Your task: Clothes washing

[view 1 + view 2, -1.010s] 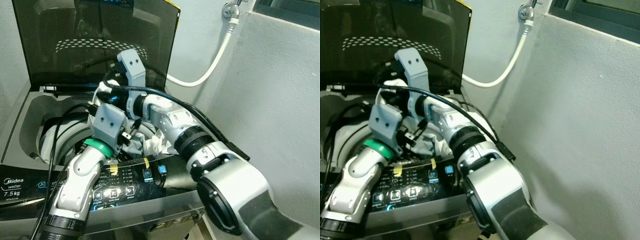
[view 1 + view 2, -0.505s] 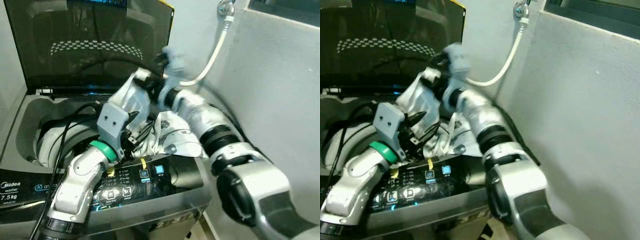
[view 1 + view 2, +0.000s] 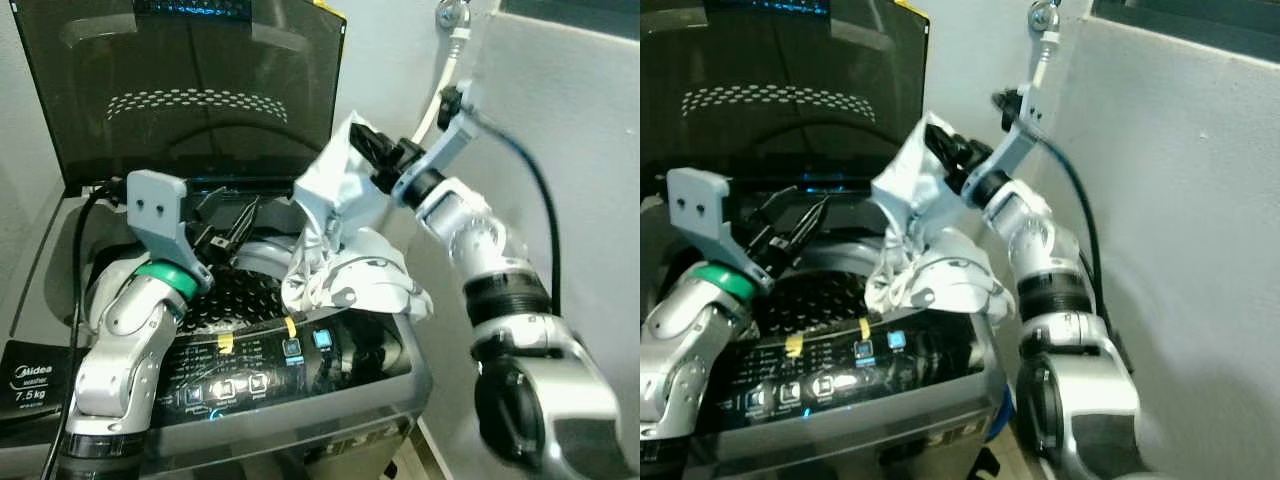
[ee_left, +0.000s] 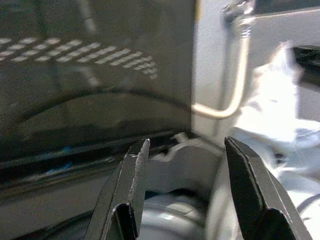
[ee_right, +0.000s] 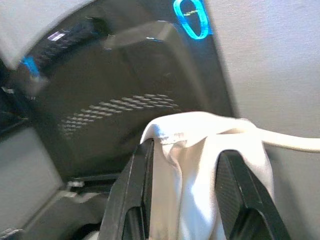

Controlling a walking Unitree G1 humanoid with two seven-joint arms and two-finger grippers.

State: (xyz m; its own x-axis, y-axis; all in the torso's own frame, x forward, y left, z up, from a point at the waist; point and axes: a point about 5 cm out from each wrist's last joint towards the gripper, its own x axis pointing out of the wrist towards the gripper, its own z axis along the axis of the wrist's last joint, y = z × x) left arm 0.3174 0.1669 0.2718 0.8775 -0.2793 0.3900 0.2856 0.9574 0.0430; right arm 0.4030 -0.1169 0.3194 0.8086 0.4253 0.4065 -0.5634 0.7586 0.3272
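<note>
We've got the right gripper (image 3: 368, 150) clamped on the crumpled white patterned cloth (image 3: 345, 255) – a second ago it was down low by the drum of the grey top-loading washing machine (image 3: 330, 370), now it's lifted high over the right rim, under the white rubber hose (image 3: 437, 90). The cloth hangs from it and drapes onto the glossy control panel (image 3: 250, 360). Our left gripper (image 3: 228, 225) has let go – fingers (image 4: 131, 185) apart, hovering over the perforated drum (image 3: 225, 292), in front of the raised dark tinted lid (image 3: 190, 85).

A white patterned garment (image 3: 345, 270) is draped over the right rim of the open washing machine (image 3: 330, 365), seemingly touching its control panel (image 3: 250, 365).
</note>
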